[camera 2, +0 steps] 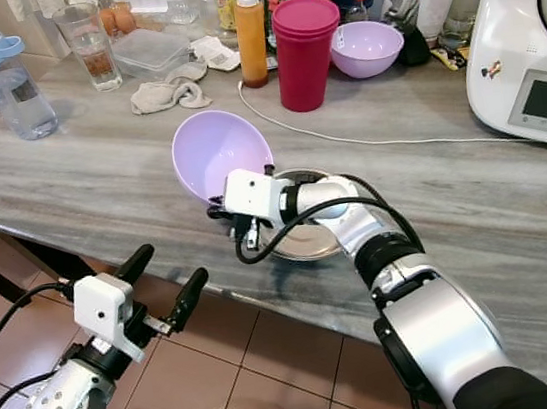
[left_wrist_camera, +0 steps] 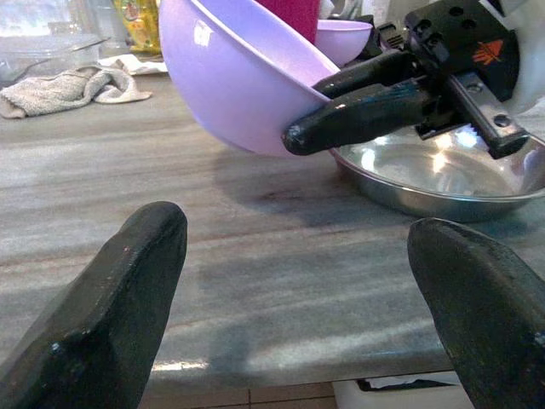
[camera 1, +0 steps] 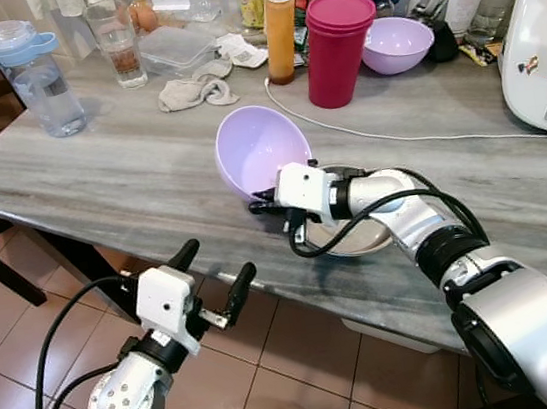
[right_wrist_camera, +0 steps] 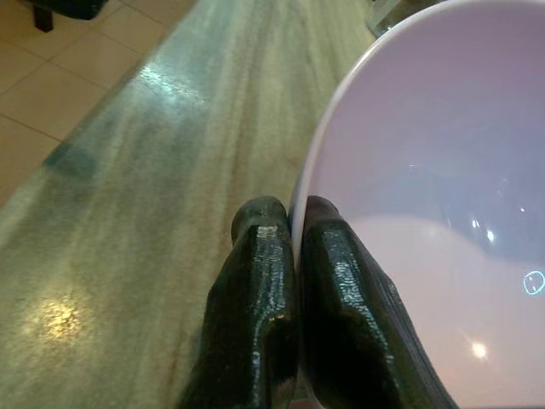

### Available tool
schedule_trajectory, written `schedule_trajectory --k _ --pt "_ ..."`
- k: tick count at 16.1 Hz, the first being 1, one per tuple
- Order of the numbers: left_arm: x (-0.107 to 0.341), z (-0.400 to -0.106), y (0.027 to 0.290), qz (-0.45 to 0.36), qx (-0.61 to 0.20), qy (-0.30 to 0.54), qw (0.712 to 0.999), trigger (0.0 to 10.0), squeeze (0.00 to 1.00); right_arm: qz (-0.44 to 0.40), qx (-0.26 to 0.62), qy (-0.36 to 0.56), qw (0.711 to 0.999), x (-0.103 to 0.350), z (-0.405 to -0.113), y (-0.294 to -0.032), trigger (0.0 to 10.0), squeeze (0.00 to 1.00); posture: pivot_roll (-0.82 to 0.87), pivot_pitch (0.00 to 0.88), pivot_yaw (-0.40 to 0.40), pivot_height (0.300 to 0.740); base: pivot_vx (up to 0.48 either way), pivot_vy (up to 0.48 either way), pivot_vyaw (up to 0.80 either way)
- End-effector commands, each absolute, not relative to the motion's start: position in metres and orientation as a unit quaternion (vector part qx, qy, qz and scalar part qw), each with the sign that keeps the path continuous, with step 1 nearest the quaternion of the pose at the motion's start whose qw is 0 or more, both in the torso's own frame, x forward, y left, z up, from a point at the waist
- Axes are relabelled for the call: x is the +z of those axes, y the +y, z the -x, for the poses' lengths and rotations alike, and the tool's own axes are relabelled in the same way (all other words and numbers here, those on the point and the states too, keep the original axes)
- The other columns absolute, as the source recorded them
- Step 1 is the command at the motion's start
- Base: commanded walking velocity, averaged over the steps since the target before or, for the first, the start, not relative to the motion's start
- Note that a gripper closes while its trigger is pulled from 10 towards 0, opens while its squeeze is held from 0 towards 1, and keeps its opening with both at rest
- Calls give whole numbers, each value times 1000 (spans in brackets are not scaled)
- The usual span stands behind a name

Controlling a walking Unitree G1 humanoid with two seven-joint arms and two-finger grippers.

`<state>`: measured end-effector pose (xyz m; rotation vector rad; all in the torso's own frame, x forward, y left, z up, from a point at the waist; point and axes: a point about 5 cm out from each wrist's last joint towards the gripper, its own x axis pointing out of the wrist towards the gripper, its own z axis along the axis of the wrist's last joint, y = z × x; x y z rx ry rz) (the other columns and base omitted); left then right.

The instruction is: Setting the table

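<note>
The right gripper (right_wrist_camera: 294,223) has its jaws pinched on the rim of a lilac bowl (camera 1: 258,151), one finger inside and one outside. It holds the bowl tilted on edge at the centre of the frame, above the grey streaked surface (camera 1: 98,177). The right arm reaches in from the lower right, elbow bent, its wrist over a single metal dish (left_wrist_camera: 434,183) lying just beside the bowl. The left gripper (camera 1: 215,278) hovers at the lower left off the surface's near edge, jaws spread wide and empty. No writing can be read. A second lilac bowl (camera 1: 396,44) sits in the upper right of the frame beside a stack of magenta tumblers (camera 1: 337,47). An orange bottle (camera 1: 279,34) stands nearby, and one water jug (camera 1: 38,79) stands at upper left.
</note>
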<state>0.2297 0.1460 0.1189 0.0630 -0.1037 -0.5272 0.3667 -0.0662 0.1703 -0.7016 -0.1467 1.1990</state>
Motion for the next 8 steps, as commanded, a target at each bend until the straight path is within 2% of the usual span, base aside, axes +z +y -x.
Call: schedule_trajectory --k 1,7,8 --pt "119 -229 147 -36 -258 -50 964 10000 0 314 561 -71 763 170 -365 -70 10000 0 -15 149 -21 740 0 0 0" --pt "119 -234 144 -37 -265 -48 962 10000 0 325 529 -58 782 181 -375 -73 10000 0 -24 144 -11 740 0 0 0" --pt "119 -235 144 -38 -266 -47 962 10000 0 324 533 -56 780 183 -376 -71 10000 357 -23 143 -12 740 0 0 0"
